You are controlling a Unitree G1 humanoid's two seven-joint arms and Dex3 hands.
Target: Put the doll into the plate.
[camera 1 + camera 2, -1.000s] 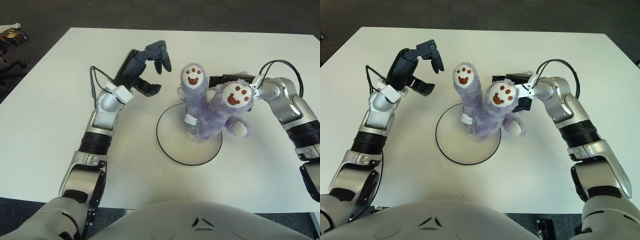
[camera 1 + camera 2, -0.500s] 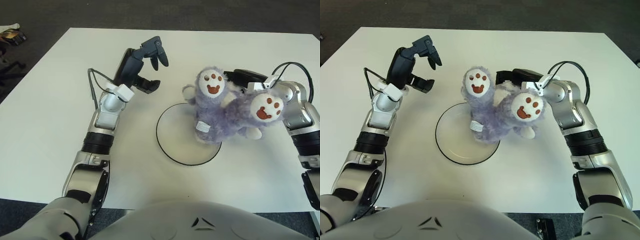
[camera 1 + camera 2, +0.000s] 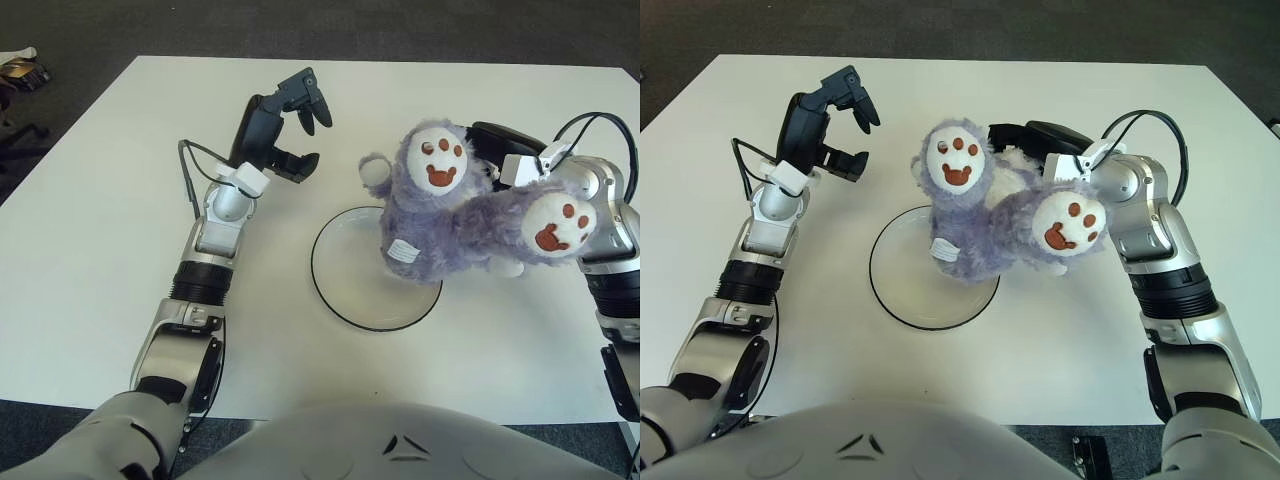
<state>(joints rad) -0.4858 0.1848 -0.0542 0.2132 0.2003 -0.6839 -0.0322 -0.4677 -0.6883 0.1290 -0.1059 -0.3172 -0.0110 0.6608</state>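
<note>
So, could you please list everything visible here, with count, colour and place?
doll: one, purple plush with white paw pads, over the plate's right edge, feet up.
plate: one, white with a dark rim, centre of the table.
table: one, white, under everything.
objects: small, yellowish, on the floor, top left corner.
left hand: dark, open, raised left of the doll.
right hand: dark, behind the doll, gripping it.
</note>
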